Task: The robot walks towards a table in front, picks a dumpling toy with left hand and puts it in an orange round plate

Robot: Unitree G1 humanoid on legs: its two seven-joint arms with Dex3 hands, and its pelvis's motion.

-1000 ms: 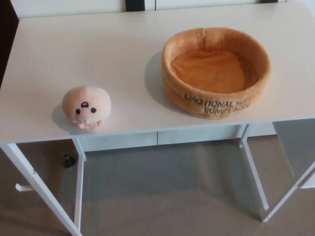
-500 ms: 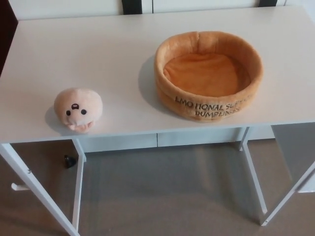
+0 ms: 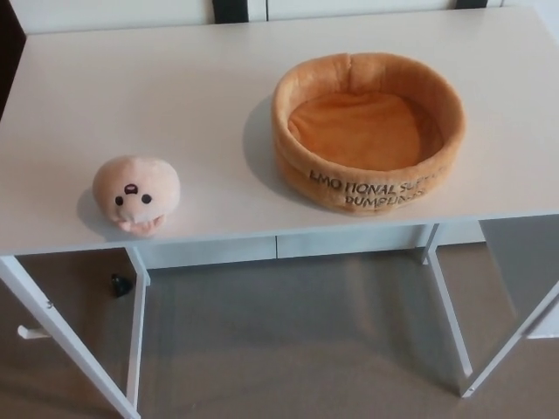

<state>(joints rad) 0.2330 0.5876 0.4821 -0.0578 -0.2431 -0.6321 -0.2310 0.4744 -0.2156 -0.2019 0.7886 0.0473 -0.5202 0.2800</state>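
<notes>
Overhead, white table (image 3: 175, 96), beige carpet (image 3: 288, 349)

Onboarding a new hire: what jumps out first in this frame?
The big orange plush plate at the table's right, empty, with black lettering on its wall. Next, the small peach dumpling toy with a face, near the front-left edge of the white table, well apart from the plate. No robot hand shows.

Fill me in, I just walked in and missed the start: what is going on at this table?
Nothing is being handled yet. A dumpling toy sits near the front left edge of a white table, face toward the camera. An orange round plate, a soft plush dish with lettering on its wall, stands empty to the right, apart from the toy. Neither of the robot's hands is in view, so the pick has not begun.
</notes>
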